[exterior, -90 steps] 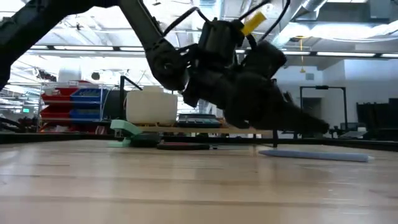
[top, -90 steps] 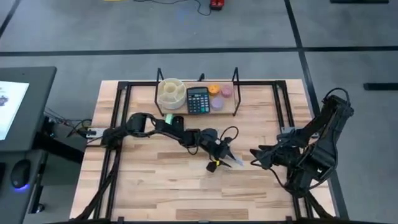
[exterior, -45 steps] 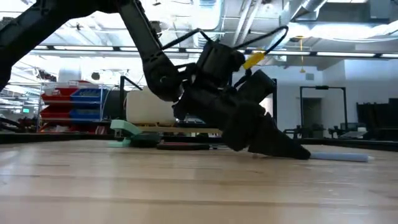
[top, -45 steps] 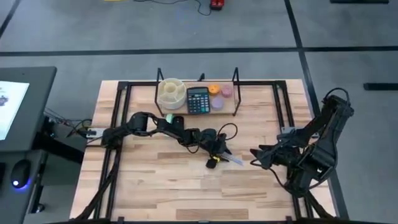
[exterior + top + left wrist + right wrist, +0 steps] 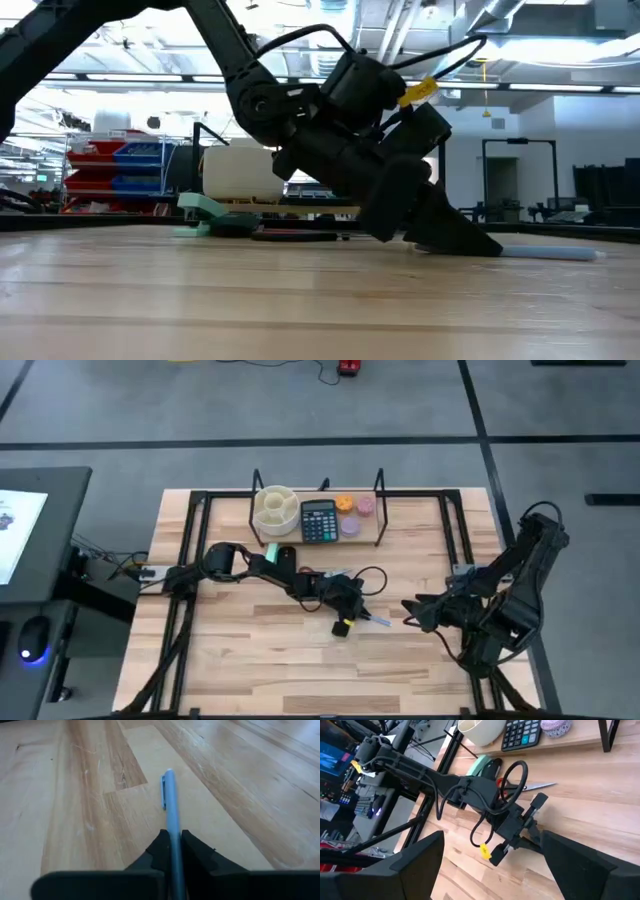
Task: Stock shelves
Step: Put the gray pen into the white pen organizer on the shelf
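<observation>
A: Since one second ago, the left gripper point(image 5: 366, 616) had come lower and moved a little back toward the middle of the table point(image 5: 260, 660). We saw that its tips were now down at the wood, and more of the pen point(image 5: 380, 622) was covered by it.

B: Yes. In the left wrist view the pen point(image 5: 170, 815) ran straight out between the two dark fingers point(image 5: 197, 852). They sat tight on both sides of it, so we judged the gripper as closed on the pen.

A: Its long axis followed the direction of the gripper, pointing away from the wrist. The free end with the clip was lying on the table.

B: The pen was a thin, smooth, pale blue stick, probably plastic. The table was pale wood with visible grain and board joints.

A: The shelf point(image 5: 375, 538) stood at the far edge of the table, behind the left arm. On its plank we saw a round cream container point(image 5: 274, 506), a calculator point(image 5: 318, 520) and some small round pieces point(image 5: 352, 512).

B: So for the coming move, the pen had to travel back and up to that plank. The left arm was clearly nearer.

A: The right gripper point(image 5: 412, 609) waited just beside, at the right, with its fingers spread wide and holding nothing.
</observation>
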`<state>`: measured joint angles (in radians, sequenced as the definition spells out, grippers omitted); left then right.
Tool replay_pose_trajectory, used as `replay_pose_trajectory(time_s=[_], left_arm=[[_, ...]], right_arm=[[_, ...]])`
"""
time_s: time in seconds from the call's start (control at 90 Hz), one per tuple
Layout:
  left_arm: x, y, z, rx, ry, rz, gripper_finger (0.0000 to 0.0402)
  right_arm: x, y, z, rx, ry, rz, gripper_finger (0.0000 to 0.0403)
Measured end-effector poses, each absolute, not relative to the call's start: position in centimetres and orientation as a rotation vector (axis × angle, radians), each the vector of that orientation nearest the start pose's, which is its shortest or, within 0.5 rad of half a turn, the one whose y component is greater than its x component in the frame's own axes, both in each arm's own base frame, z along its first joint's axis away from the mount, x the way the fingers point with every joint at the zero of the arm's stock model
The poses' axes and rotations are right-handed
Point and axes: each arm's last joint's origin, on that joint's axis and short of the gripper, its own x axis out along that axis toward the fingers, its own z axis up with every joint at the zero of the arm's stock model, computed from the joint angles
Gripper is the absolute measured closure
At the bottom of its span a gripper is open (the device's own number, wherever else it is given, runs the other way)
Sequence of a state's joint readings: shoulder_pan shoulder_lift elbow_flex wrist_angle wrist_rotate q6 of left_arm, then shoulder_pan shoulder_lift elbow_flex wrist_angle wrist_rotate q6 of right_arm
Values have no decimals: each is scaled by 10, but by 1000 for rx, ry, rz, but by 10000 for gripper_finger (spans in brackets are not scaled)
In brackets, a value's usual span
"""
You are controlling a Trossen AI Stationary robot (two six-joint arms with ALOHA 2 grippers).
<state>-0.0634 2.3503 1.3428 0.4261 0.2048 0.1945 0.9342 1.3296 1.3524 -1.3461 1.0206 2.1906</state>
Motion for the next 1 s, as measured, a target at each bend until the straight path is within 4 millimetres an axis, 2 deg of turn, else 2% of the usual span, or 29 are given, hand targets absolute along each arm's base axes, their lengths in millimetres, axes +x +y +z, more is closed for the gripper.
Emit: replay_pose_trajectory(time_s=[0.122, 0.222, 0.389, 0.511, 0.656, 0.822, 1.0], left_arm=[[466, -35, 73, 91, 547, -296, 396], [465, -35, 87, 19, 553, -276, 398], [464, -33, 126, -64, 483, -253, 400], [462, -27, 157, -118, 423, -227, 401], [455, -18, 197, -150, 342, -180, 401], [440, -10, 250, -196, 237, -141, 401], [418, -5, 303, -241, 101, -108, 402]], right_arm=[[151, 163, 346, 999, 272, -684, 84], [150, 163, 354, 974, 283, -664, 84], [150, 162, 373, 926, 322, -614, 84], [148, 164, 373, 937, 362, -608, 84], [140, 172, 356, 984, 390, -616, 84], [132, 183, 326, 1035, 354, -629, 84], [142, 188, 310, 1042, 212, -611, 84]])
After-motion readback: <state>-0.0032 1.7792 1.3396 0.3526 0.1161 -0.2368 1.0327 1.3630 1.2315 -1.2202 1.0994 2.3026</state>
